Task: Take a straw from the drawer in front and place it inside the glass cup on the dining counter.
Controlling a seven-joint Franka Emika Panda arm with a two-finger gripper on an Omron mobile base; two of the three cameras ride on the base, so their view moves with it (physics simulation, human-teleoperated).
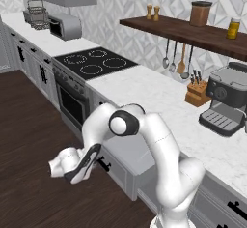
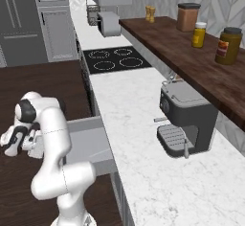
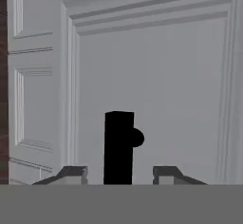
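At drawer [image 1: 126, 160] front, 6 o'clock of handle [image 3: 118, 147]: fingers [image 3: 73, 174] apart, straddling it, not gripping. Drawer partly out; next, reach inside for straw.

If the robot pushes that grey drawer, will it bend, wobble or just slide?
It would probably slide straight: the drawer looks like a rigid box, standing out from the cabinets. It likely feels light, being wide but shallow. Its handle is one short bar, sitting between the open gripper's fingertips, so a centred push should hardly skew it.
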